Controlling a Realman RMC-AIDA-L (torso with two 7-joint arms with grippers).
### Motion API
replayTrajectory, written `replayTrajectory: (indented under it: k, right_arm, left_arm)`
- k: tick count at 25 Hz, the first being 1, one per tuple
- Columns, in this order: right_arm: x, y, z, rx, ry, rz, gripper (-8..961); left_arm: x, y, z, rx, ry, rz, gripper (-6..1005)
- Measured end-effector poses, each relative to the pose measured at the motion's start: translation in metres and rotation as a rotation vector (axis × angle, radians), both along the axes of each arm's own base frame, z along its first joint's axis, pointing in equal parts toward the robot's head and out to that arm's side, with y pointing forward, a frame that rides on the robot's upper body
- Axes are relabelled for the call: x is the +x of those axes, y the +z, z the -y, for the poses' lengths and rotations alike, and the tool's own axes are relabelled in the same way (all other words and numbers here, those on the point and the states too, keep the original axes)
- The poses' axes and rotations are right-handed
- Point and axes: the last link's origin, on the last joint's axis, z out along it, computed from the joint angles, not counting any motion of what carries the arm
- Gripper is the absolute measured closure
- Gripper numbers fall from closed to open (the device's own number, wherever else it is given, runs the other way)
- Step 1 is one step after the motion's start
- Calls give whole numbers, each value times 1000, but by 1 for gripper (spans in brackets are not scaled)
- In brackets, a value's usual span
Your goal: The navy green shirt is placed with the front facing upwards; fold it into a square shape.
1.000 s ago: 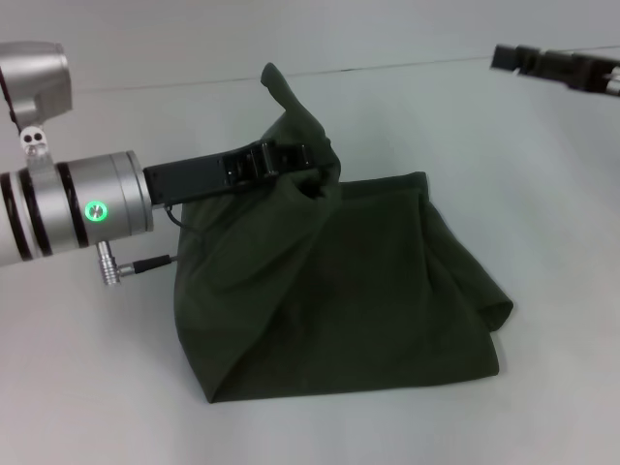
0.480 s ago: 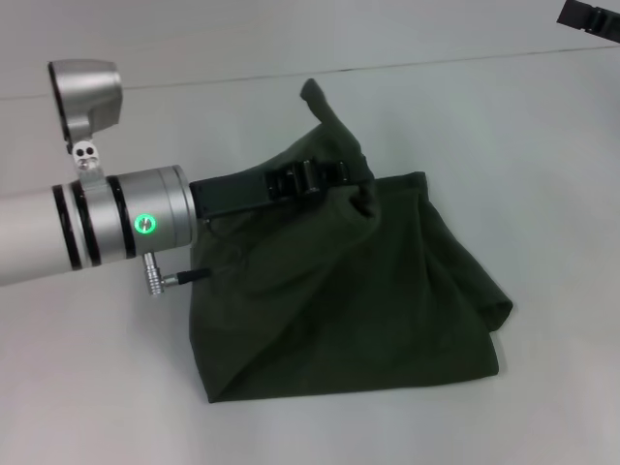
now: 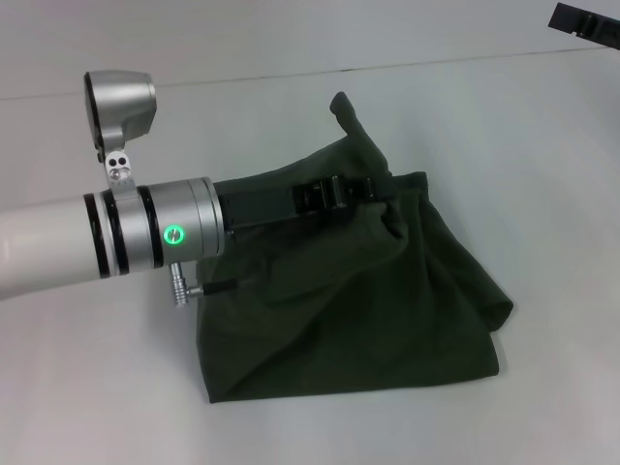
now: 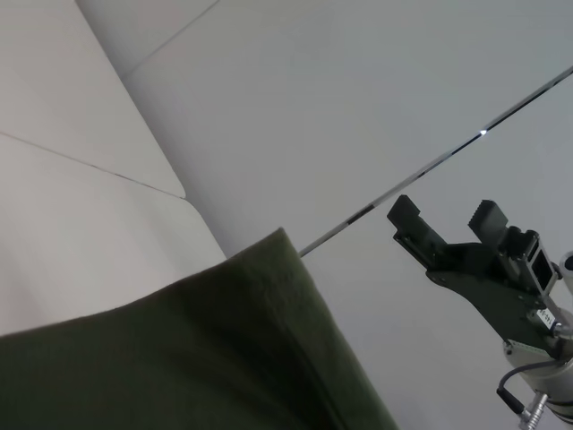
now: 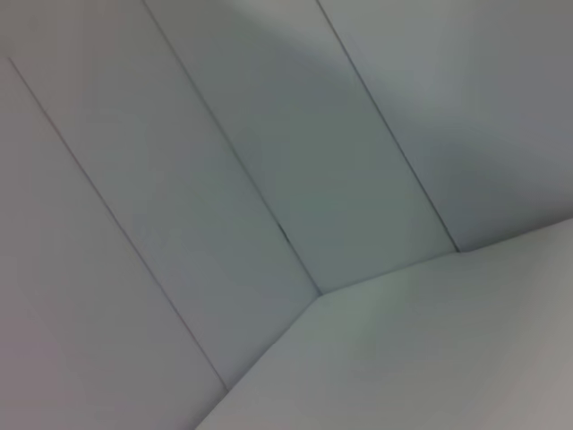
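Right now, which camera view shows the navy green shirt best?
The head view: the whole navy green shirt lies partly folded, the left gripper pinching a raised flap. The left wrist view shows only one edge; the right wrist view shows none.

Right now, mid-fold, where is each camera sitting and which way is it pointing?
Head view: from the robot's head, forward and down at the table; shows the left gripper clamped on the navy green shirt, and the right gripper at the far right corner.
Left wrist view: on the left wrist, looking past the lifted shirt at the right gripper, fingers open.
Right wrist view: on the right wrist, only pale panels; no robot parts.
Head and left wrist share the shirt and right gripper.
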Motion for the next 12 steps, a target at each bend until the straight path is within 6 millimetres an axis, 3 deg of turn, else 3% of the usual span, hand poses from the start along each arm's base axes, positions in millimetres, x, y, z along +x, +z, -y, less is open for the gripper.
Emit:
replayTrajectory:
  k: [10,12]
  right_arm:
    - [-1,-4,-1,-8,1,-2,101]
    - [-1,-4,-1,-8,1,-3,100]
  left_arm:
    - [0,-3,-1,11,15,-3,967]
    - [1,-4,-1,9,6,-6,913]
